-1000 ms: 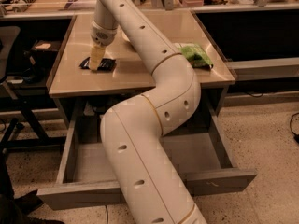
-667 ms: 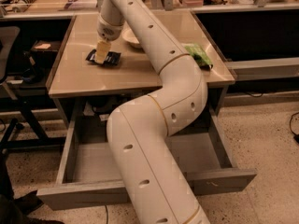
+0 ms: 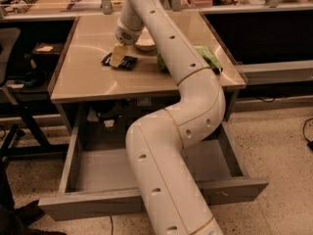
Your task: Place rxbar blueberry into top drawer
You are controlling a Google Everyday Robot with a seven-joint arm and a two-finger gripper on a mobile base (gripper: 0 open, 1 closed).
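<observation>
**A:** Where is the rxbar blueberry (image 3: pixel 128 62) right now?

**B:** It lies flat on the tabletop (image 3: pixel 88 80), just left of the white bowl (image 3: pixel 145 45) in this view and a little nearer to the camera. The gripper (image 3: pixel 118 56) is down on the bar's middle, also just beside the bowl. You see dark wrapper on either side of it. Whether the jaws are clenched on the bar or released, I cannot tell.

**A:** So what should I mind in this step?

**B:** I judge you are at the grasp. The bar is thin and flat, so it could slide on the smooth tabletop or slip out if you catch only the wrapper's edge. Take it across its narrow width and make sure of your hold before you lift. Lift straight up, so you do not nudge the bowl.

**A:** And the green bag (image 3: pixel 211 58)?

**B:** It sits well to the right of the bowl, partly behind the arm (image 3: pixel 195 97). Leave it alone.

**A:** Is the top drawer (image 3: pixel 98 168) ready?

**B:** Yes, it is pulled out below the bowl and towards the camera, with bare grey floor showing. The arm crosses over it, so carry the bar past the tabletop's front edge first. Lower it inside the drawer walls, and let go close to the floor.
</observation>
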